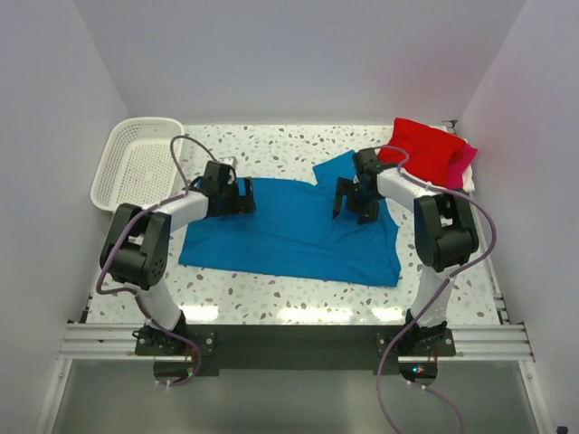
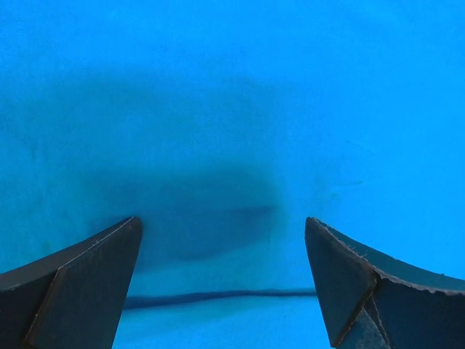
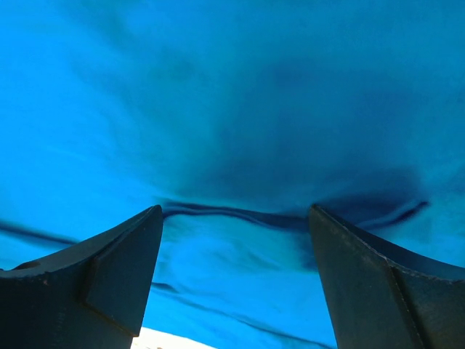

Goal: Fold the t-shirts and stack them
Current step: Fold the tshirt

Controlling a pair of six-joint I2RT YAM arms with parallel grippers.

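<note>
Blue shirt [image 1: 289, 231] lies flat on counter [image 1: 271, 294]. Left fingers [image 2: 87, 280] and right fingers [image 3: 109, 276] spread wide over its far edge, gripping nothing.

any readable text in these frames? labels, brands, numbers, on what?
None readable in any view.
Blue shirt: plain cloth, no print or tag showing; both wrist views show only blue fabric and a seam.
Red shirt: plain, no print visible.
White basket: bare mesh, no label.
Arms and end effectors, left and right: no markings legible at this size.
</note>
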